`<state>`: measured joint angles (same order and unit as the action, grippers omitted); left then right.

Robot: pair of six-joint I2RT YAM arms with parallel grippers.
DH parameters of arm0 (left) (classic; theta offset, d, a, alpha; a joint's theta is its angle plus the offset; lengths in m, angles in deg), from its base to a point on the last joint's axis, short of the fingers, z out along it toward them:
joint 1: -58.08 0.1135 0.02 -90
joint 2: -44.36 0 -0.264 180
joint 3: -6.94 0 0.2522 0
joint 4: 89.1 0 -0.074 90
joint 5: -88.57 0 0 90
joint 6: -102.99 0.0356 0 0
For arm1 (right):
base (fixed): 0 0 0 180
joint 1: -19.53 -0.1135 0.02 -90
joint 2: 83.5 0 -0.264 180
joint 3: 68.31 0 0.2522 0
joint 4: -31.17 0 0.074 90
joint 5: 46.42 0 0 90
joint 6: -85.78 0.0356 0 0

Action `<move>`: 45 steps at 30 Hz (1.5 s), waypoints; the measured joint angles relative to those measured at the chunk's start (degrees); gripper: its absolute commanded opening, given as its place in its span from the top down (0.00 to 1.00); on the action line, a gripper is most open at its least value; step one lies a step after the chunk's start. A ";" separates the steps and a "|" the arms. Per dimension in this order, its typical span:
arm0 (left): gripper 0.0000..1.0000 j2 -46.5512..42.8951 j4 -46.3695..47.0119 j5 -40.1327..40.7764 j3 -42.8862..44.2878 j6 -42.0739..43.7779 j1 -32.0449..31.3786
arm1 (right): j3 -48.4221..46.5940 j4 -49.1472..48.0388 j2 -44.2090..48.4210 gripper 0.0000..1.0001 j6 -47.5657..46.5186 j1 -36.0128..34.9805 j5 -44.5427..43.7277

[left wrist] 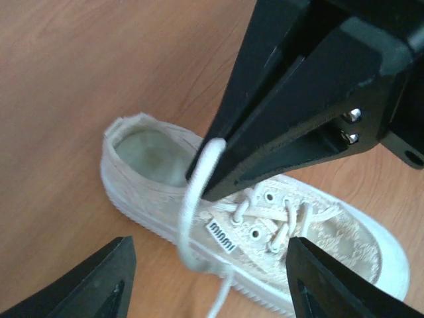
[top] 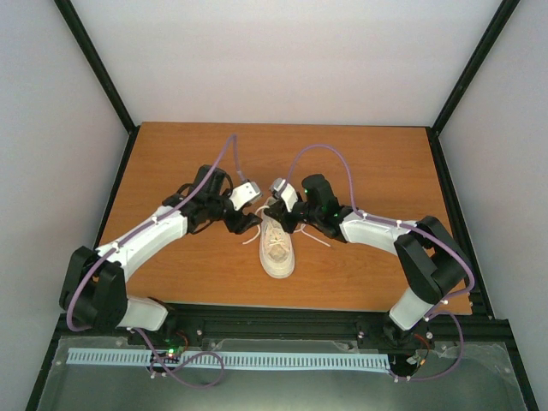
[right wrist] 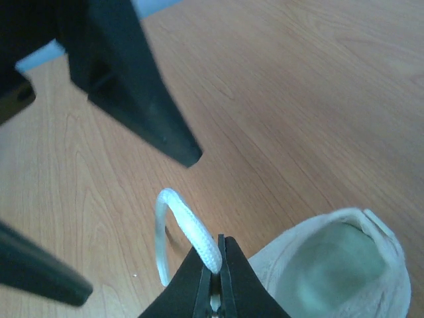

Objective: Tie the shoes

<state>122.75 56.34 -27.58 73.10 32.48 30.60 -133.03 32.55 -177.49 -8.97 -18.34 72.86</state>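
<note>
**Cream canvas sneaker (top: 278,250) mid-table, lace (right wrist: 192,233) pinched in the right gripper (right wrist: 217,244)**

We see the sneaker lying flat on its pale sole near the middle of the wooden table (top: 171,163). Its toe points toward the arm bases and its heel opening faces the far side. Both arms reach in over the heel end, one from each side, and their tips come close together just above the collar.

The right gripper has its two black fingers pressed tight together, with no gap that we can make out, and the thick white lace is clamped between their tips. From the pinch the lace arches up and over, then drops toward the wood beside the shoe. In the left wrist view the same strand runs down past the eyelets and across the shoe's side wall.

The left gripper (left wrist: 211,245) has its jaws spread wide and holds nothing. The raised strand sits in the gap between its two fingers and, as far as we can tell, touches neither.

From above, thin loose lace ends trail onto the wood on the left and right of the shoe. A small label (left wrist: 222,236) with dark lettering sits on the sneaker's side, just beside the eyelets.
</note>
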 measured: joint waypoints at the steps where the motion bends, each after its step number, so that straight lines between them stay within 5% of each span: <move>1: 0.40 -0.26 2.21 -0.07 -1.49 -2.08 -0.33 | 0.00 0.15 0.00 0.97 1.79 0.00 -0.57; 15: 0.47 3.41 26.21 7.80 -12.44 -13.27 -6.84 | -1.75 4.04 0.00 0.97 17.38 0.00 -7.39; 21: 0.76 6.60 30.18 10.45 -12.37 -14.49 -7.13 | -1.95 4.07 0.00 0.97 20.31 0.00 -7.67; 29: 0.68 8.87 31.52 9.49 -11.47 -15.45 -7.28 | -2.25 4.07 0.00 0.97 22.29 0.00 -7.85; 34: 0.97 9.22 33.07 8.83 -11.41 -15.98 -7.32 | -2.25 4.04 0.00 0.97 23.37 0.00 -7.85; 36: 0.99 10.03 33.38 8.59 -11.19 -16.04 -7.34 | -2.25 4.04 0.00 0.94 23.65 0.00 -7.85; 40: 0.99 11.02 33.70 7.78 -11.02 -16.31 -7.41 | -2.27 4.90 0.17 0.71 23.61 -0.02 -8.22; 45: 0.99 11.04 33.66 7.78 -11.02 -16.15 -7.41 | -3.48 11.78 3.45 0.60 21.88 -0.04 -13.20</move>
<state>133.79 90.00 -19.80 62.08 16.33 23.19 -136.50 44.33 -174.04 12.91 -18.38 59.66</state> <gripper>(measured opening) 0.030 0.353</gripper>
